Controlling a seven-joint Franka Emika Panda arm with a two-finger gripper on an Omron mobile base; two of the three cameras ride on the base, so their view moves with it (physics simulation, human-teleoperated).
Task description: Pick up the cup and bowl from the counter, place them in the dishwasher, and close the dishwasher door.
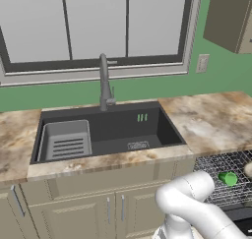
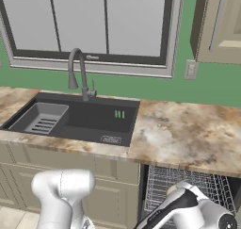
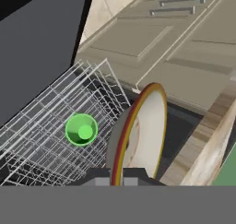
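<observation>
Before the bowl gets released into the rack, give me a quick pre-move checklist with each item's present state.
1. Cup already in the dishwasher rack: ok, it also shows green in the rack from the left base view.
2. End effector shut on the bowl: ok, the bowl stands on edge between the fingertips.
3. Bowl over the rack: ok, held at the rack's edge beside the cup.
4. Bowl clear of the cup: ok, a gap shows between them.
5. Counter free of remaining dishes: ok in both base views.
6. Dishwasher door open: ok, though whether its closing path is clear: cannot tell.
</observation>
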